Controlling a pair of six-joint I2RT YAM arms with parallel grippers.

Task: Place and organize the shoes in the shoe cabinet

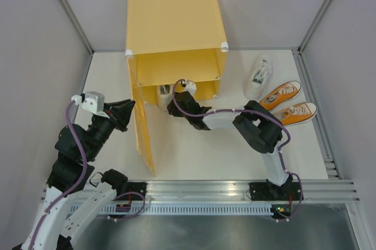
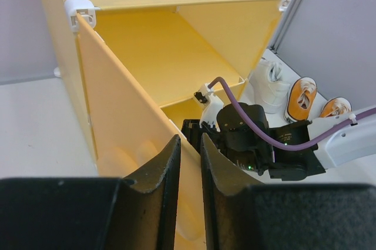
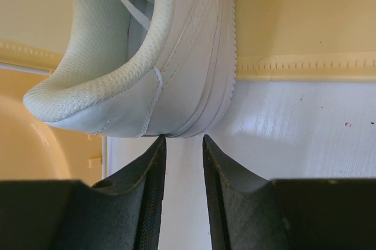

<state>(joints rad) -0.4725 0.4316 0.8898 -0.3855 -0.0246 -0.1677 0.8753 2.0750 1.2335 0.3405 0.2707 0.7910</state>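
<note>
Top external view: one white sneaker (image 1: pixel 164 93) sits in the lower compartment of the yellow shoe cabinet (image 1: pixel 173 21), at its left side, heel toward the opening. In the right wrist view this sneaker's padded heel collar and white sole fill the upper frame. The right gripper (image 3: pixel 183 138) is just short of the heel, its fingers parted with nothing between them, so it is released. The right arm stretches across the table (image 1: pixel 194 150) from the near edge into the cabinet mouth, under the inner shelf.

The cabinet door (image 1: pixel 143 138) stands swung out toward the arms on the left side. The left gripper (image 2: pixel 189 139) is at the door's outer face, not gripping it. In the left wrist view the thin yellow panel runs down from a white corner connector behind the two black fingers.

Right of the cabinet, on the table, lies the second white sneaker (image 1: pixel 259 77). Just nearer and to its right, two orange sneakers (image 1: pixel 281 94) (image 1: pixel 297 112) lie side by side, toes pointing left.
</note>
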